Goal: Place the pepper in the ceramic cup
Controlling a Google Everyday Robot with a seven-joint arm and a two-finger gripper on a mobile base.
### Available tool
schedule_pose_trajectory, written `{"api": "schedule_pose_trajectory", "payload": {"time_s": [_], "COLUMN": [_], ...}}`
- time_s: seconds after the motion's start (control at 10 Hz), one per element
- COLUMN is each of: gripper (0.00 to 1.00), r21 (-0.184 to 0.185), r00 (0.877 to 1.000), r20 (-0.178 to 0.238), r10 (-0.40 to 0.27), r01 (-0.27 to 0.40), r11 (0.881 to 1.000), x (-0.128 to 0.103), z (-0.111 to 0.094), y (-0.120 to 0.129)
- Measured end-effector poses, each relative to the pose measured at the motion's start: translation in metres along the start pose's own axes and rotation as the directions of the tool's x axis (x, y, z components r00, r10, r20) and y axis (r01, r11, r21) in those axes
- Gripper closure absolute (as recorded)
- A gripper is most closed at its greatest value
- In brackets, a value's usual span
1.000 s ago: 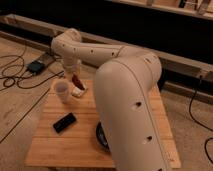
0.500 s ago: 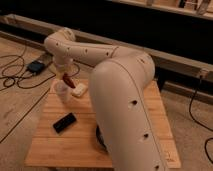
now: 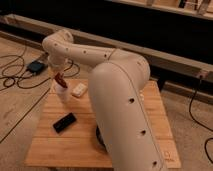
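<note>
My gripper [image 3: 58, 75] hangs at the far left of the wooden table [image 3: 125, 120], at the end of the large white arm. It is shut on the small dark red pepper [image 3: 60, 80], which points down. The pale ceramic cup [image 3: 62, 94] stands upright directly below, and the pepper's lower end is just at or above its rim. I cannot tell whether the pepper touches the cup.
A small cream-white block [image 3: 79, 90] lies just right of the cup. A flat black object [image 3: 65, 122] lies nearer the front left. A black bowl [image 3: 99, 138] is mostly hidden behind my arm. Cables and a dark box [image 3: 36, 66] lie on the floor at left.
My gripper has moved left with the pepper, from beside the cup and block to right over the cup.
</note>
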Motion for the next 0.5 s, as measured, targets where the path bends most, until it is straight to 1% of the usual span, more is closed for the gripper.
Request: {"api": "schedule_pose_trajectory", "payload": {"time_s": [0.3, 0.4, 0.5], "gripper": [0.99, 0.95, 0.85], "r21": [-0.059, -0.070, -0.080], "r00": [0.998, 0.996, 0.994], "r20": [0.065, 0.082, 0.105], "r10": [0.013, 0.014, 0.016], "r01": [-0.009, -0.008, -0.007], "r11": [0.998, 0.998, 0.997], "x": [-0.004, -0.005, -0.005], "z": [0.010, 0.012, 0.014], "y": [0.000, -0.001, -0.003]}}
